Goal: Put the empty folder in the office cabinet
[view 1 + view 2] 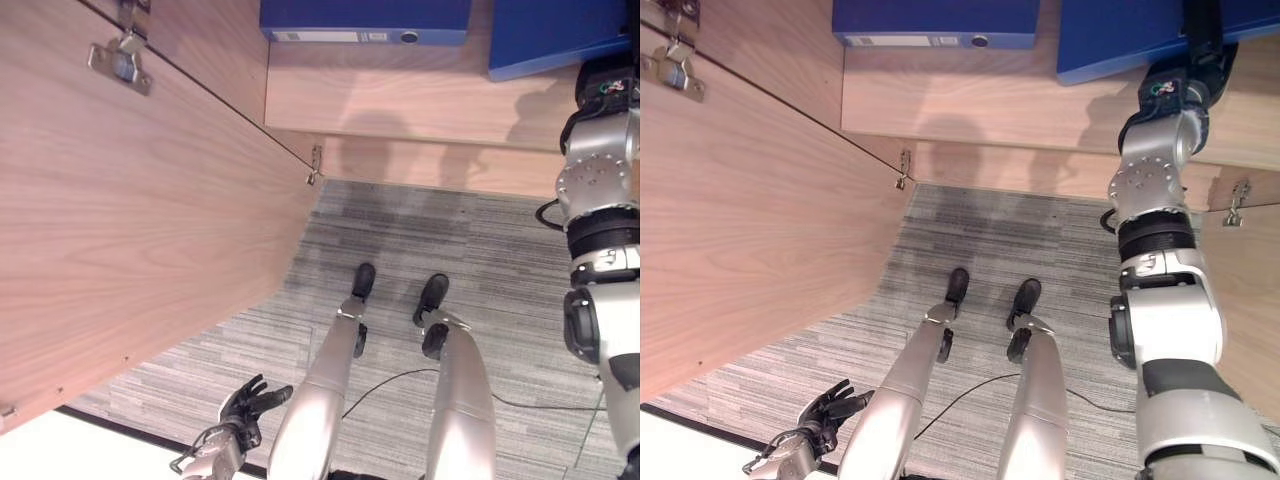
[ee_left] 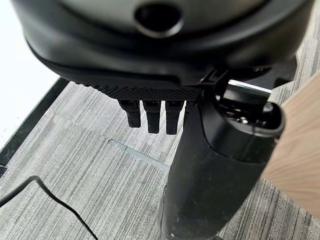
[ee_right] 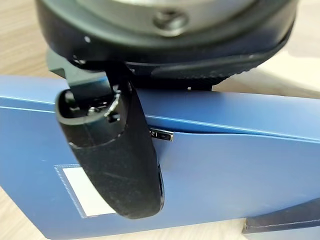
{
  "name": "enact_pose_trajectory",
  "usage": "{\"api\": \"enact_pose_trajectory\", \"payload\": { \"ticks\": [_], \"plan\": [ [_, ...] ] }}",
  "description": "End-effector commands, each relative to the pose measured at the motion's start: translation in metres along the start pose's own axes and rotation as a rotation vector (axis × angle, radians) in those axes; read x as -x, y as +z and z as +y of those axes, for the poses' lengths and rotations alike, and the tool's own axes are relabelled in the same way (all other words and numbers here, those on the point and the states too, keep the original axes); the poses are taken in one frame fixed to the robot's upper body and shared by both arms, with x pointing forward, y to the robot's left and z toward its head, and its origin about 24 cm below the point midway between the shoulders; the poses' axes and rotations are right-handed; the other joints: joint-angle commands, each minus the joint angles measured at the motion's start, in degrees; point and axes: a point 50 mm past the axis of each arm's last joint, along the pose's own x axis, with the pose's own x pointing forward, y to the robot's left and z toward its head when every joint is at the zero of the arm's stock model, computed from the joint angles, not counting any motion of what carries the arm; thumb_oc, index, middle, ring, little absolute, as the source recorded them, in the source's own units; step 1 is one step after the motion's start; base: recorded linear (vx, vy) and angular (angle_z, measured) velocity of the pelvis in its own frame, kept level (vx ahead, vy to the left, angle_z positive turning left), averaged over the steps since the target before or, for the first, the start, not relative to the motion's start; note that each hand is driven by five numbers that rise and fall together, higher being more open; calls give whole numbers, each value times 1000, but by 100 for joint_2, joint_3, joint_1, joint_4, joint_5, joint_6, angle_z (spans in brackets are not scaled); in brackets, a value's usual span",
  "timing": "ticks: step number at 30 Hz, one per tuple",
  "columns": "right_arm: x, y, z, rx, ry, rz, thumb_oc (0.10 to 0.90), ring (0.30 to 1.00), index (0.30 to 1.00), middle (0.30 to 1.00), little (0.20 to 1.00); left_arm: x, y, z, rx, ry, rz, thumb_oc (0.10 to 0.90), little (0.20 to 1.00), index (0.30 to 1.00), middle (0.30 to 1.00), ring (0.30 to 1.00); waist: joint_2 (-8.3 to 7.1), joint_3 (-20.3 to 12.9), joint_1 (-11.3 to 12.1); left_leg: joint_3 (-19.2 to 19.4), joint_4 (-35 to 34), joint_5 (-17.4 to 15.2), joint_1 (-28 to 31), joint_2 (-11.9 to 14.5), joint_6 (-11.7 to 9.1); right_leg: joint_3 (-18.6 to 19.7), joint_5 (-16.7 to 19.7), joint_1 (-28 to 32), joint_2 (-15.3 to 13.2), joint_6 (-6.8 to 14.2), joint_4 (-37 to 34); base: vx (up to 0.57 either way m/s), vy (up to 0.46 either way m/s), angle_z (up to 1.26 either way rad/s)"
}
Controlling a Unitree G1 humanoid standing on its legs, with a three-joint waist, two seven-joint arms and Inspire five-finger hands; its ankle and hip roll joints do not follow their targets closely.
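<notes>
A blue folder (image 1: 1110, 40) rests tilted on the cabinet shelf (image 1: 1020, 110) at the upper right. My right hand (image 3: 115, 150) reaches up to it, and in the right wrist view the thumb lies curled across the folder's (image 3: 225, 170) labelled face, pinching it. The fingers behind the folder are hidden. My left hand (image 1: 245, 405) hangs low by my side over the carpet, its fingers relaxed and holding nothing.
A second blue folder (image 1: 365, 20) lies flat on the same shelf to the left. The cabinet's left door (image 1: 130, 200) stands wide open, close to my left side. The right door (image 1: 1252, 300) is open too. Grey carpet (image 1: 400, 240) runs below.
</notes>
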Motion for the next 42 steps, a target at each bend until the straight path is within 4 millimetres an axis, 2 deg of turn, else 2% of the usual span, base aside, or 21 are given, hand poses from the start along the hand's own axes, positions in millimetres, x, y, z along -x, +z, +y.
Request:
{"api": "enact_pose_trajectory", "payload": {
  "ticks": [1,10,21,26,27,28,37,42],
  "plan": [
    [0,41,17,97,142,-159,400,300,300,300,300,19,-38,47,-50,143,118,800,900,900,900,900,152,-123,-122,276,453,-949,0,-7,30,236,-561,282,137,412,9,11,-16,3],
    [1,42,26,53,160,-168,400,300,300,300,300,18,-37,52,-52,166,125,800,900,900,900,900,132,-126,-96,231,58,-833,244,-11,12,178,-485,494,191,442,-350,6,-11,0],
    [0,61,47,15,196,-227,400,300,300,300,300,18,-35,61,-54,200,127,800,900,900,900,900,124,-213,-49,142,-363,-710,598,-29,-37,84,-471,835,175,494,-648,17,-13,2],
    [-2,61,46,24,187,-218,400,300,300,300,300,19,-37,63,-53,201,132,800,900,900,900,900,132,-235,-20,126,-363,-706,606,-37,-48,54,-488,847,164,482,-624,2,-13,1],
    [-4,60,44,30,180,-209,515,472,472,472,472,20,-37,63,-54,199,130,800,900,900,900,900,137,-237,-14,120,-358,-705,604,-40,-51,49,-486,855,168,478,-627,3,-26,4],
    [-4,58,42,36,173,-195,800,900,900,900,900,20,-37,63,-55,196,130,800,900,900,900,900,142,-240,-10,123,-375,-700,612,-42,-56,45,-482,865,172,479,-637,2,-19,5],
    [-10,27,18,152,120,-36,800,900,900,900,900,24,-38,59,-60,139,124,800,900,900,900,900,238,-227,54,102,-632,-563,705,-22,-72,-13,-424,946,181,486,-820,0,-2,0],
    [-11,24,11,168,105,-11,800,900,900,900,900,26,-40,58,-63,121,126,800,900,900,900,900,269,-227,60,94,-693,-525,727,-15,-84,-32,-411,967,177,492,-865,0,0,0]
  ]
}}
